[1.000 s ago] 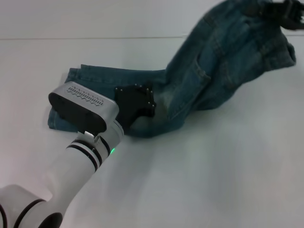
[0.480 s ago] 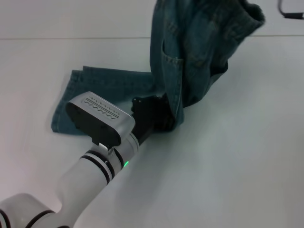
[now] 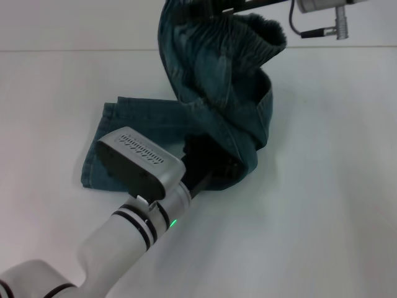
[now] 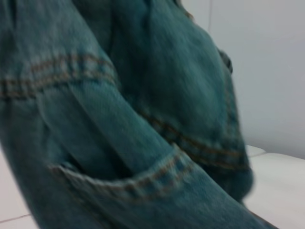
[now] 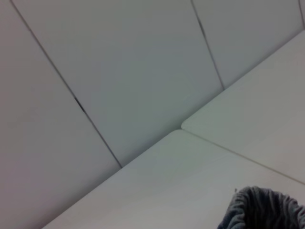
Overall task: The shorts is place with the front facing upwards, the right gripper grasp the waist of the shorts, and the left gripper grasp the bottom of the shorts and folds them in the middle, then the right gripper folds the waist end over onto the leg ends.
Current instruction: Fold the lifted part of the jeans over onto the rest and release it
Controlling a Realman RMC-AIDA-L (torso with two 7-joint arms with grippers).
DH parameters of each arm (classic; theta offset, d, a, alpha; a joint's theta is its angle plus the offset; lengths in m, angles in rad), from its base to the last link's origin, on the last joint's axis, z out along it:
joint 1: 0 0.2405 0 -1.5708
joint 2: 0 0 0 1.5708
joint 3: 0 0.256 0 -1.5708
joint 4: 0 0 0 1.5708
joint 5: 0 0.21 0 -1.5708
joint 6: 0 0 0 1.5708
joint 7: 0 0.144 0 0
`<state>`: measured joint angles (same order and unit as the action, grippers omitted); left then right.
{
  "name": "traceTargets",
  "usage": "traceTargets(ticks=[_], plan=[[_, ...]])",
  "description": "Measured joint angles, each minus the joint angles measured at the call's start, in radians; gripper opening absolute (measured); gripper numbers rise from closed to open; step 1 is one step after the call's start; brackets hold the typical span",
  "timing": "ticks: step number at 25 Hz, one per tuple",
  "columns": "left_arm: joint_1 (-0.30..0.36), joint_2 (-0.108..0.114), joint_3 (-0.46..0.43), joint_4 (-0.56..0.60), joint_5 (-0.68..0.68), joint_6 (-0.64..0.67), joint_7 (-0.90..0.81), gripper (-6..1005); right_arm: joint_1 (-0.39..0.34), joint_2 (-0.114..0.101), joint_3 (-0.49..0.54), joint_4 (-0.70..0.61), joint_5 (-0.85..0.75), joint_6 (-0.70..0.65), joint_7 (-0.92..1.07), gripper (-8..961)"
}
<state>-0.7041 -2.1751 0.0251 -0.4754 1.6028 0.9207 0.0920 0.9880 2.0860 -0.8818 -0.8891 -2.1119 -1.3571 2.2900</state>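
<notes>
The blue denim shorts (image 3: 218, 93) lie partly on the white table (image 3: 322, 198). Their leg ends (image 3: 110, 155) are flat at the left, while the waist end hangs lifted at the top centre. My right gripper (image 3: 214, 6) is at the top edge, shut on the waist. My left gripper (image 3: 208, 162) rests low on the shorts at the bend, half covered by the hanging cloth. The left wrist view is filled by denim with a stitched pocket (image 4: 128, 181). A small bunch of denim (image 5: 262, 210) shows in the right wrist view.
The table's far edge meets another white table top behind the shorts. My left arm (image 3: 118, 236) reaches in from the lower left. A cable (image 3: 310, 31) hangs from my right arm at the upper right.
My right gripper has carried the waist from the upper right leftward, over the legs. The shorts now bend sharply. My left gripper shifted a little right and nearer.
</notes>
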Motion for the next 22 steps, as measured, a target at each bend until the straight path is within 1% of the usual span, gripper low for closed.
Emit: traceTargets(ticks=[3, 4, 10, 17, 22], plan=[[0.036, 0.000, -0.018, 0.011, 0.000, 0.028, 0.000, 0, 0.011, 0.000, -0.010, 0.034, 0.001, 0.011, -0.015, 100], [0.036, 0.000, -0.018, 0.011, 0.000, 0.028, 0.000, 0, 0.014, 0.000, -0.013, 0.040, 0.001, 0.012, -0.018, 100], [0.125, 0.000, -0.043, 0.010, 0.000, 0.128, 0.029, 1, 0.014, -0.001, -0.020, 0.045, 0.000, 0.015, -0.023, 96], [0.210, 0.000, -0.136, 0.001, -0.005, 0.161, 0.109, 0, 0.008, -0.004, -0.014, 0.044, 0.004, 0.013, -0.032, 95], [0.297, 0.000, -0.213, 0.007, -0.008, 0.249, 0.161, 2, 0.008, -0.003, -0.020, 0.044, 0.004, 0.008, -0.035, 96]])
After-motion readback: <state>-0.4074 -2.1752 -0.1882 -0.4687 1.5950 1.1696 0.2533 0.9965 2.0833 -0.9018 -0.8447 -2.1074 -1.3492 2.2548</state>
